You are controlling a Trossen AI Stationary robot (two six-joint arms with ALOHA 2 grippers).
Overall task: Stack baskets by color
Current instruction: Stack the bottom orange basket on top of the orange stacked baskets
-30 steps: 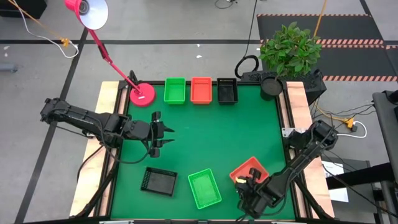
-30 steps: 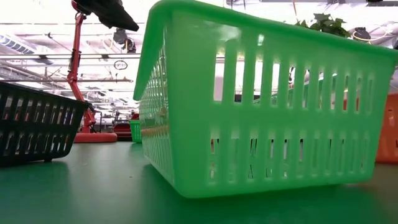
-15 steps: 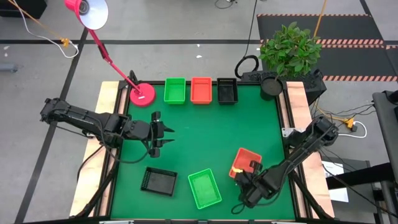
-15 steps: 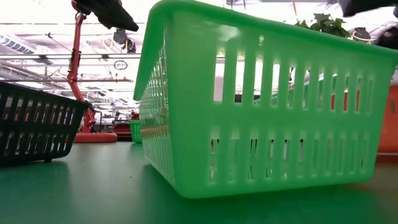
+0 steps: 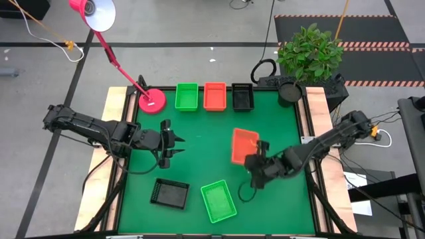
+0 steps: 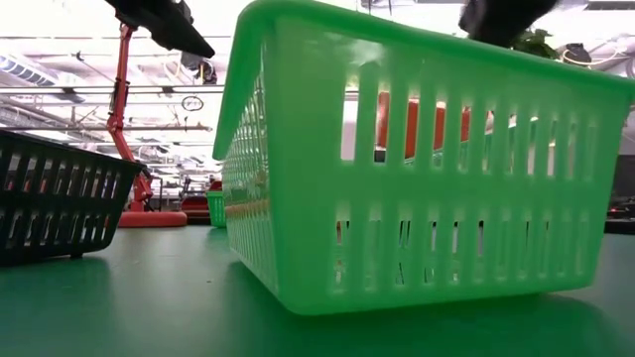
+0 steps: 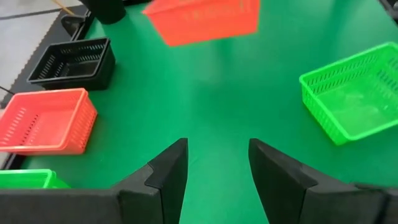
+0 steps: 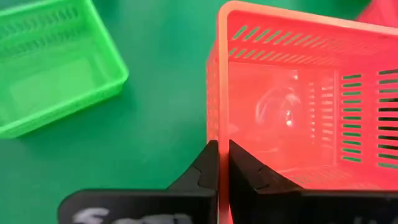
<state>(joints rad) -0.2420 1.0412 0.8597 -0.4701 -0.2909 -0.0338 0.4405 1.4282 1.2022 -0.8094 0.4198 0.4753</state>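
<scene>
My right gripper (image 5: 255, 161) is shut on an orange-red basket (image 5: 244, 145), which hangs over the table's middle and shows through the green slots in the low view (image 6: 437, 124). A green basket (image 5: 218, 201) and a black basket (image 5: 169, 193) rest on their bottoms near the front edge. At the far edge stand a green basket (image 5: 186, 97), an orange-red basket (image 5: 214, 96) and a black basket (image 5: 242, 97) in a row. My left gripper (image 5: 176, 143) hovers open at the left, holding nothing. My right gripper pinches one side wall of the orange-red basket at its rim (image 8: 217, 134), one finger (image 8: 202, 169) outside the wall and the other (image 8: 245, 171) inside. The fingers slant down from the table's right side. The basket is lifted clear of the table, its opening up.
A pink lamp base (image 5: 152, 101) stands at the far left corner, its arm reaching out past the table. A potted plant (image 5: 309, 52) and a dark round object (image 5: 289, 91) sit at the far right corner. Bare green mat (image 5: 206, 143) lies between the row and the near baskets.
My right gripper has risen from the near right part of the table and gone toward the far edge and the middle, rolling as it went. The orange-red basket has come off the mat with it and turned about, its long sides now running near to far.
</scene>
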